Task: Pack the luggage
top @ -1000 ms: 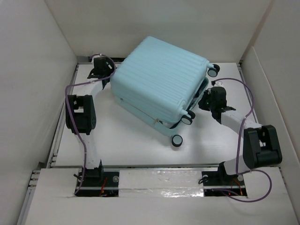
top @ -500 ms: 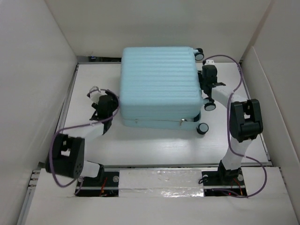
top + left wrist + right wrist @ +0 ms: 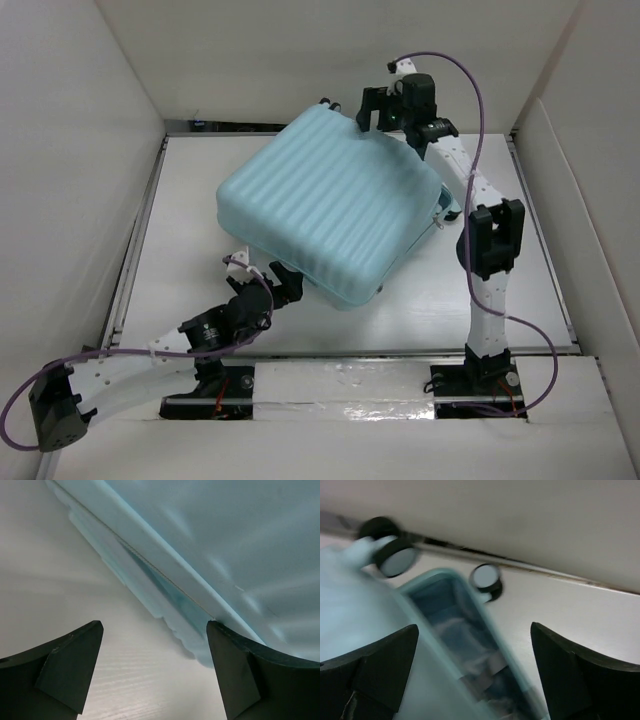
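Luggage (image 3: 330, 200) lies diagonally, wheels (image 3: 486, 576) rearward; left gripper (image 3: 155, 625) and right gripper (image 3: 475, 627) gape empty.

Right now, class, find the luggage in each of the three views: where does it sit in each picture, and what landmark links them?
Top external: the luggage lies centre frame, turned diagonally.
Left wrist: it fills the upper right, its edge running diagonally.
Right wrist: blurred at lower left, with two wheels above it.
Shared landmark: the white table beneath it.
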Controlling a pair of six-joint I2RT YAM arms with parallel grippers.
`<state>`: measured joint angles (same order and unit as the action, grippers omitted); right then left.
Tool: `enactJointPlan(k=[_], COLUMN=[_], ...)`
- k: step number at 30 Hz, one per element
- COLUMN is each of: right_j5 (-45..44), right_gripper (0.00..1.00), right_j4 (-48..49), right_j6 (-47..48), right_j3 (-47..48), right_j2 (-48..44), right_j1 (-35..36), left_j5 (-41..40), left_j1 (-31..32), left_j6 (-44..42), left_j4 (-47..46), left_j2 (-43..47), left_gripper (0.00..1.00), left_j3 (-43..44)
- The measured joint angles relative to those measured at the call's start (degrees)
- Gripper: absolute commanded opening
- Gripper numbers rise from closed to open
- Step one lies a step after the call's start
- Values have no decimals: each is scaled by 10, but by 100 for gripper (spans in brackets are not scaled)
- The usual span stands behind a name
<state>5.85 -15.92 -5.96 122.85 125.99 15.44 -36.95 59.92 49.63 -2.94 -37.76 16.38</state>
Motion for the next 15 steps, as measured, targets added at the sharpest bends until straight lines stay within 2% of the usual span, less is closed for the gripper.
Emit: enactJointPlan(k=[3,6,9,10,11,12,13,14,15], right_j5=[31,66,93,100,107,111,112,113,118], right_gripper=[100,97,80,56,38,27,11,4,2], right_j4=[-13,-3,47,72,92,109,140,165,177], right_j6=[-10,-16,-21,-24,-29,-33,-44,-49,-59], right_j3=[-18,-85,-243,-313,-379,-436,-497,-562,-620], right_j2=[-50,-135,-276,-336,-397,-454,-513,-573,-633], right_j1=[28,35,14,5,-5,-12,-14,-8,5], left_j5=[-27,-39,-29,-23,-19,-14,-10,-3,3], left_j1=[-9,-19,-21,-21,-22,-25,-28,-31,-35], left_j6=[-28,-46,-57,-59,-60,-61,-61,-61,-60], left_j4=[33,19,-17,-26,-30,-33,-37,-40,-43], left_j2=[11,3,-13,-18,-22,-26,-30,-35,-42], left_gripper=[83,82,76,75,75,74,68,64,61], left_j3=[35,71,103,105,105,105,104,104,104])
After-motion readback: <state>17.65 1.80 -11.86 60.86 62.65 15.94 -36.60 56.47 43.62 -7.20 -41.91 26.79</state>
